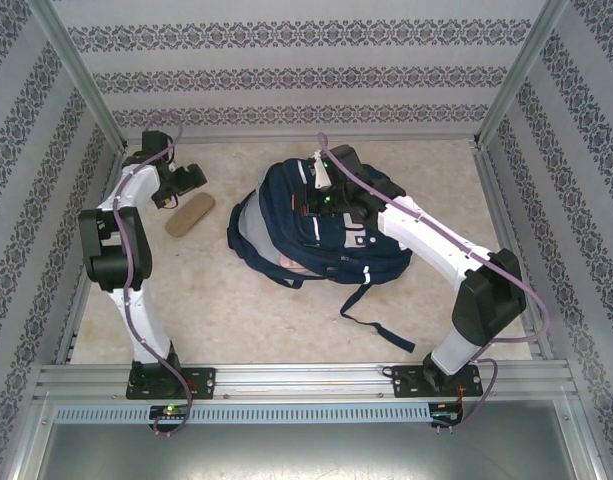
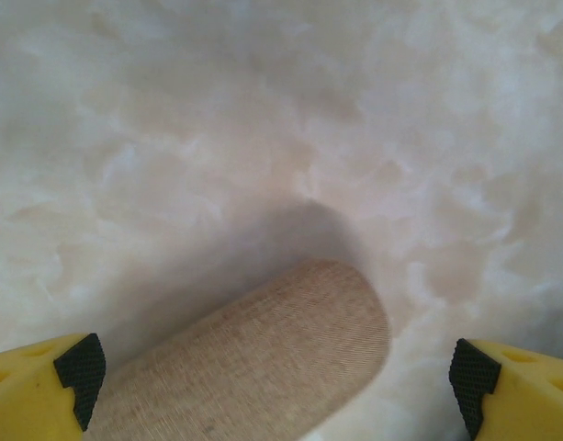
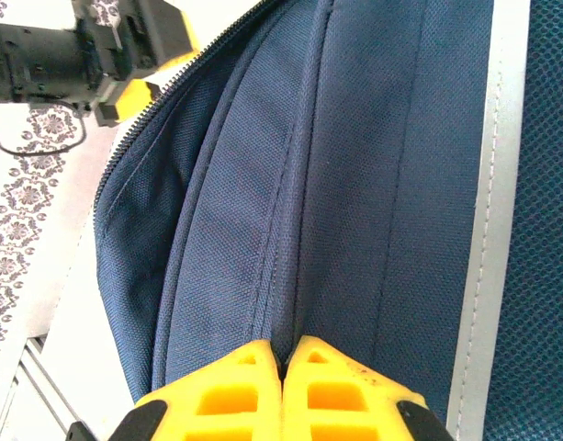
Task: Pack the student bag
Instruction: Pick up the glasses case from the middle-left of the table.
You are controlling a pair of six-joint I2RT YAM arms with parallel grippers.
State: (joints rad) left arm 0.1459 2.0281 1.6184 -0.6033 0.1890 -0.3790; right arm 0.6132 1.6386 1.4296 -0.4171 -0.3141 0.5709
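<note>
navy fabric of the student bag (image 1: 286, 205) sits at the middle of the bench (image 1: 236, 310), its dark straps trailing toward the arm bases. my right gripper (image 3: 283, 363) has its jaws pinched together on a ridge of the bag's cloth. my left gripper (image 2: 274, 372) hangs with jaws wide apart over one end of a tan pouch (image 1: 189, 214), which lies left of the bag and apart from it.

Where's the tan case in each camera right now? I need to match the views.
Top external: tan case lies left of the student bag, by the left gripper.
Left wrist: bottom centre, between the open yellow fingers.
Right wrist: bag fabric close up, pinched by the right gripper.
Shared landmark: the student bag, in top and right wrist views.
</note>
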